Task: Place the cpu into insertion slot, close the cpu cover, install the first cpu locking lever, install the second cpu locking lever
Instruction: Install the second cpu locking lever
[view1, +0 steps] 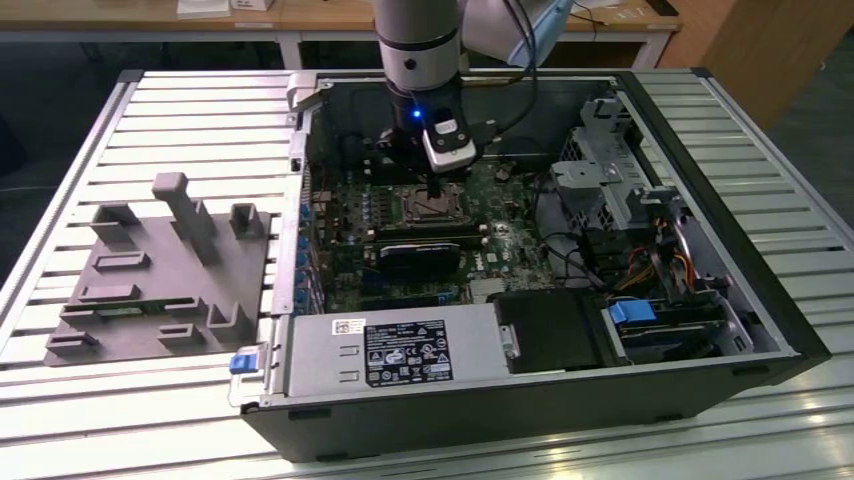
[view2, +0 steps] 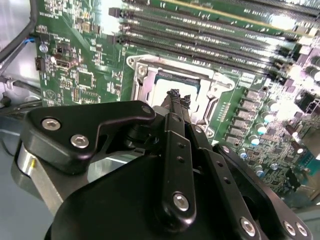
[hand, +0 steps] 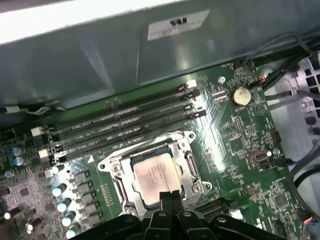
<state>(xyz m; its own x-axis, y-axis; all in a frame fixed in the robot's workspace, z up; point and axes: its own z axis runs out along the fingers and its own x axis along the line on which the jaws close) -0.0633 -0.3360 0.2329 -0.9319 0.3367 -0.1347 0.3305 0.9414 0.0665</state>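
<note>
Indoors | slatted metal table (view1: 160, 100) | open computer case (view1: 747, 300) | hand (hand: 167, 196) closed, empty, over cpu (hand: 155, 175)

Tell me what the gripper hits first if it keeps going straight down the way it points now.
Most likely the cpu in the insertion slot, with the cpu cover's frame around it. The gripper has its fingers together, aimed at the cpu in the socket; depth is hard to judge.

Slatted metal worktop (view1: 160, 110) under bright overhead light; wooden desks (view1: 320, 18) on pale legs behind it; a brown wooden panel (view1: 767, 45) at the exterior view's right.
</note>
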